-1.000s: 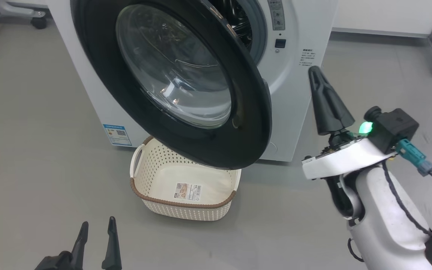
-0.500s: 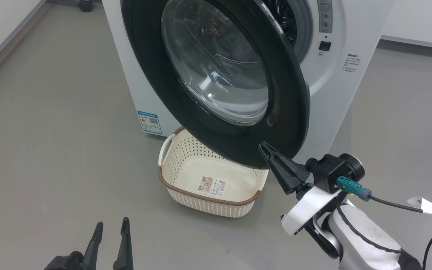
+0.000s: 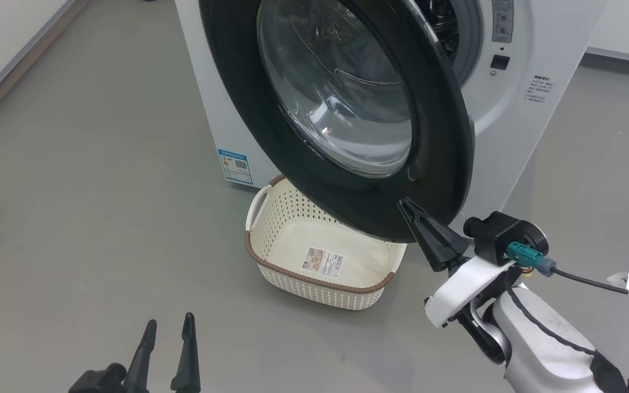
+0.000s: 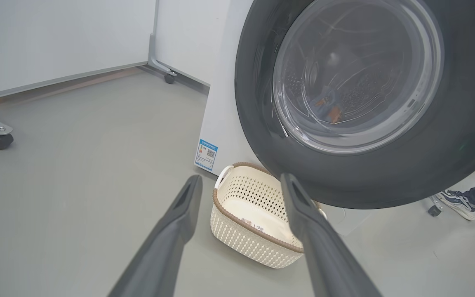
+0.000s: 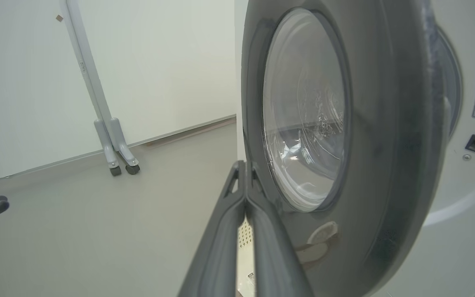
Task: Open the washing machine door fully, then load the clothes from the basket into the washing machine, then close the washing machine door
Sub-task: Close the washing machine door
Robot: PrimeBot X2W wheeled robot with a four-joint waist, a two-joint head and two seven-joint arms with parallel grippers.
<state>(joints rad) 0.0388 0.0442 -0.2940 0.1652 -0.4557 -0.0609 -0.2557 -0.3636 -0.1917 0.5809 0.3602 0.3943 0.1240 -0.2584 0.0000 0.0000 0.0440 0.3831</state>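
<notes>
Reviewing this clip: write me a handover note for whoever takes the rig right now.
Left hand: open, low, apart from everything.
Right hand: shut, holding nothing, tips at the lower rim of the washing machine door; contact unclear.
Basket: empty, on the floor under the swung-out door, before the washing machine.
Clothes: a blue-orange patch behind the door glass, likely in the drum.
Done: door opened; loading, apparently.
Left: push the door shut.
</notes>
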